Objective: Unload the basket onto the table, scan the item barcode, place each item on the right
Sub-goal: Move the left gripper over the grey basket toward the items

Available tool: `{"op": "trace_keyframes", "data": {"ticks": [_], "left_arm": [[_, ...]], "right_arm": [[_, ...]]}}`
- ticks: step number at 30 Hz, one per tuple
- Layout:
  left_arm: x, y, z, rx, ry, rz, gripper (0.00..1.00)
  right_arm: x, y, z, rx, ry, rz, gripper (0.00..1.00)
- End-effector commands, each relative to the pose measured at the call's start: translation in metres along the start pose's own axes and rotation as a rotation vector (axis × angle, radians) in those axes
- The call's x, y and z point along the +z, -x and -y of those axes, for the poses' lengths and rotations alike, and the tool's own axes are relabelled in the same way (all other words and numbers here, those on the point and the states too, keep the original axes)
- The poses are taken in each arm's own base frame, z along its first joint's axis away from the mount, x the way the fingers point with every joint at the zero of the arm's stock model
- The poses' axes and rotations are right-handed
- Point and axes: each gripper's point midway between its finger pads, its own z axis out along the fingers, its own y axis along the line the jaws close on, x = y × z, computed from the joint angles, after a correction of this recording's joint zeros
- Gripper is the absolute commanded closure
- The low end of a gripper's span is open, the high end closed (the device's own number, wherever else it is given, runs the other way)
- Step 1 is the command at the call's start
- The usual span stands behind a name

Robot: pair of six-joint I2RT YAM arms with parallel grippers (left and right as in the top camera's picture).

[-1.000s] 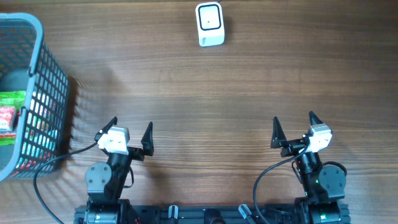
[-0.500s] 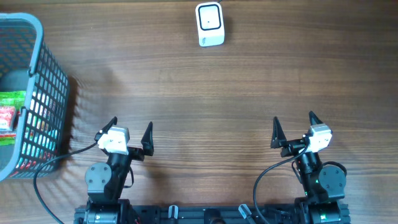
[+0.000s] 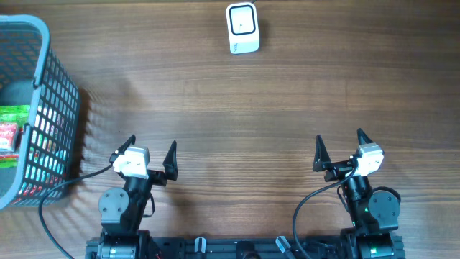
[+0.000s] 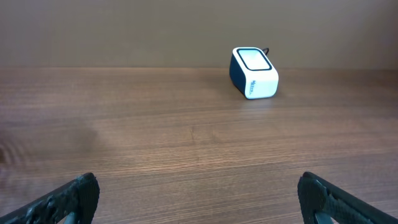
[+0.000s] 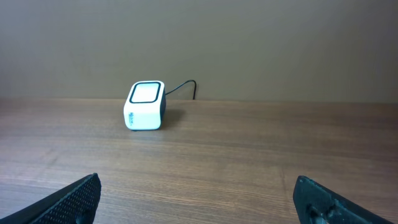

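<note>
**Left gripper (image 3: 151, 144) and right gripper (image 3: 340, 138) wide open, empty**

Green packet (image 3: 13, 115) sits in the grey plastic mesh basket (image 3: 61, 101), well apart from the small white scanner box (image 3: 242, 27). Basket walls could catch a finger and tip it.

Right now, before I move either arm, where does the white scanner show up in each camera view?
Overhead: the white scanner sits at the top edge, just right of centre.
Left wrist: it is in the upper part, right of centre, far across the table.
Right wrist: it is left of centre, at mid-height, also far off.
Shared landmark: the bare wooden table stretching in front of it in all three views.
</note>
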Motion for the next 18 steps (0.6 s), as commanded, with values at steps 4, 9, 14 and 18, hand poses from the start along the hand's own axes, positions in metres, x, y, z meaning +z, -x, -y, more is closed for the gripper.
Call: {"op": "trace_keyframes", "data": {"ticks": [4, 9, 14, 18], "left_arm": [[-0.006, 0.032, 0.005, -0.159, -0.017, 0.062, 0.0], [-0.063, 0.092, 0.026, -0.299, -0.031, -0.106, 0.0], [-0.093, 0.159, 0.035, -0.357, 0.016, -0.312, 0.0], [-0.073, 0.198, 0.03, -0.354, 0.076, -0.495, 0.0]], "right_arm": [[0.0, -0.001, -0.001, 0.002, 0.006, -0.003, 0.0], [0.0, -0.001, -0.001, 0.002, 0.006, -0.003, 0.0], [0.0, -0.001, -0.001, 0.002, 0.006, -0.003, 0.0], [0.0, -0.001, -0.001, 0.003, 0.006, -0.003, 0.0]]}}
